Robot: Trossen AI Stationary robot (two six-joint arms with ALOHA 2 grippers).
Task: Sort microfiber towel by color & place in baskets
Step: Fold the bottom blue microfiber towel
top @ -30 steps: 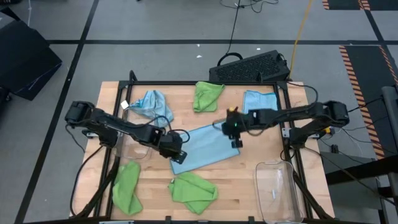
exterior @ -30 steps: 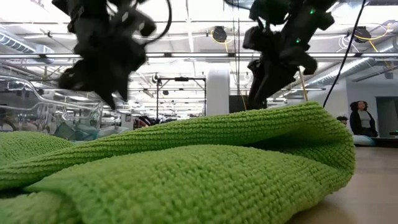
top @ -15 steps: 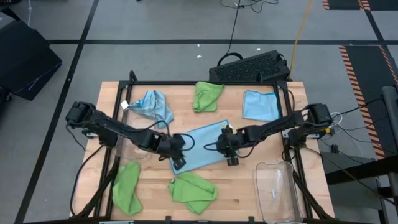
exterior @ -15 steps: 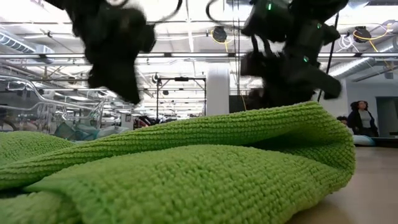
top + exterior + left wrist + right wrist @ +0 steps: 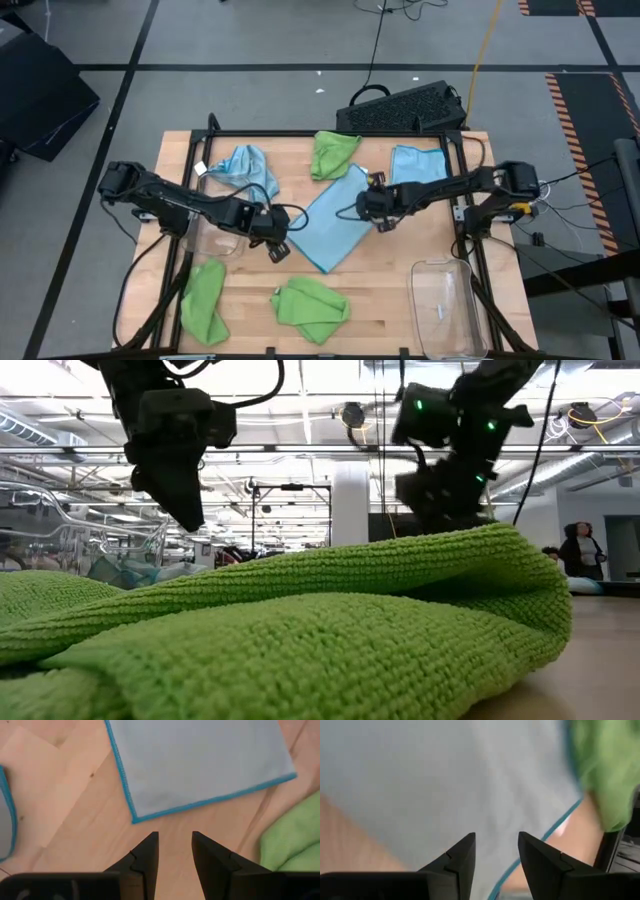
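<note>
Hovering open right gripper [image 5: 382, 222] over blue towel [image 5: 335, 222].

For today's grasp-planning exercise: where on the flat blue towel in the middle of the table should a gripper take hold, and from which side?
Grip the flat blue towel at its free corner facing the left gripper, coming down from above: it lies spread flat, offering only edges.

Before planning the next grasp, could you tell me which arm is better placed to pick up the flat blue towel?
Probably right: the left gripper is open beside the towel's corner; the right gripper is over its edge.
</note>
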